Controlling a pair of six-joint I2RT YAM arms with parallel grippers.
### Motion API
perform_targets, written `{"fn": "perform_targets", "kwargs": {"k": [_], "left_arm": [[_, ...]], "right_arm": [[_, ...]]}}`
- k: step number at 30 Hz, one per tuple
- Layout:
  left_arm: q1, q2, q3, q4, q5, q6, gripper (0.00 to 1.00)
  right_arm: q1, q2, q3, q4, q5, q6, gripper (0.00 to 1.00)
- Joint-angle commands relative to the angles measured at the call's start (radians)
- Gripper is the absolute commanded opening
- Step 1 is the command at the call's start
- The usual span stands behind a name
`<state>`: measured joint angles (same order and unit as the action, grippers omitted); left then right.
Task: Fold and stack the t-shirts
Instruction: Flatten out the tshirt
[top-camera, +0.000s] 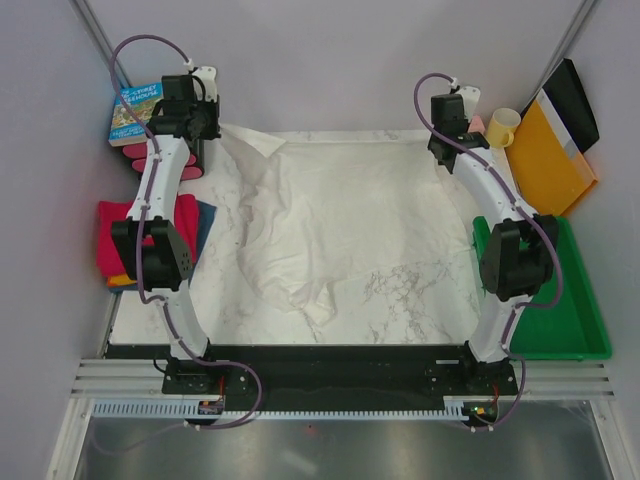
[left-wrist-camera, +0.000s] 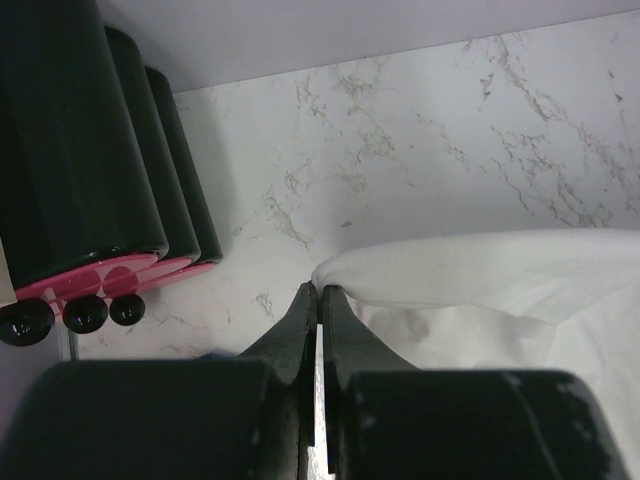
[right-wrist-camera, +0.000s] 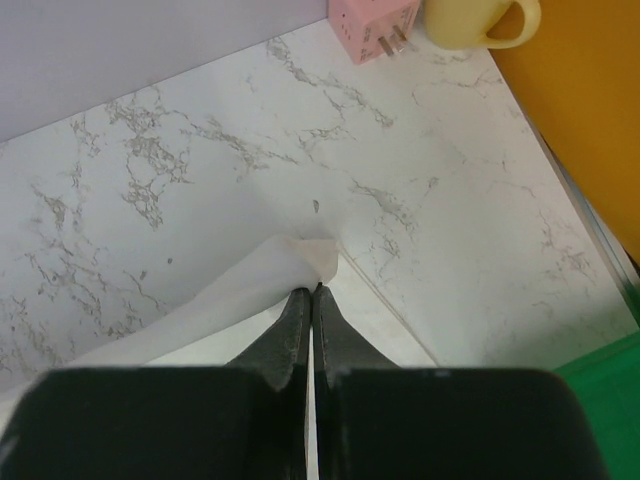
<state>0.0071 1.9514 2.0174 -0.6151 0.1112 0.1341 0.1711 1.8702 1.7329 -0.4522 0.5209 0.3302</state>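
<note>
A large, wrinkly cream-white t-shirt (top-camera: 340, 220) lies spread over the marble table (top-camera: 400, 290), its far edge pulled taut between my two grippers. At the far left, my left gripper (top-camera: 207, 130) is shut on the shirt's far-left corner (left-wrist-camera: 480, 270), with cloth pinched at its tips (left-wrist-camera: 319, 290). My right gripper (top-camera: 447, 150) is shut on the far-right corner (right-wrist-camera: 230, 300), which curls over its tips (right-wrist-camera: 315, 290). Folded magenta-pink (top-camera: 115, 240), orange (top-camera: 120, 282) and blue (top-camera: 205, 225) t-shirts sit stacked at the table's left edge, partly behind the left arm.
Black-and-pink cylinders (left-wrist-camera: 90, 150) lie close to the left gripper, with a book (top-camera: 135, 112) behind them. A pink block (right-wrist-camera: 375, 25), a yellow mug (top-camera: 503, 125) and the yellow-orange folder (top-camera: 545, 150) are at the far right. A green tray (top-camera: 570, 320) sits at the right.
</note>
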Motion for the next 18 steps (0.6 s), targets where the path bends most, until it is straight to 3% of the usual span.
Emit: {"fn": "perform_targets", "kwargs": {"k": [1,5,10,18], "left_arm": [[0.004,0.050,0.108,0.057,-0.071,0.036,0.02],[0.005,-0.006,0.162,0.055,-0.077,0.016,0.02],[0.004,-0.166,0.271,0.005,-0.059,-0.024,0.02],[0.005,-0.639,0.192,-0.041,-0.033,-0.030,0.02]], "right_arm": [[-0.016,0.053,0.103,0.029,-0.025,0.020,0.00],[-0.013,0.005,0.126,0.046,-0.067,0.035,0.00],[-0.008,-0.182,0.148,0.047,-0.113,0.026,0.00],[0.134,-0.613,0.031,0.066,-0.012,-0.118,0.00]]}}
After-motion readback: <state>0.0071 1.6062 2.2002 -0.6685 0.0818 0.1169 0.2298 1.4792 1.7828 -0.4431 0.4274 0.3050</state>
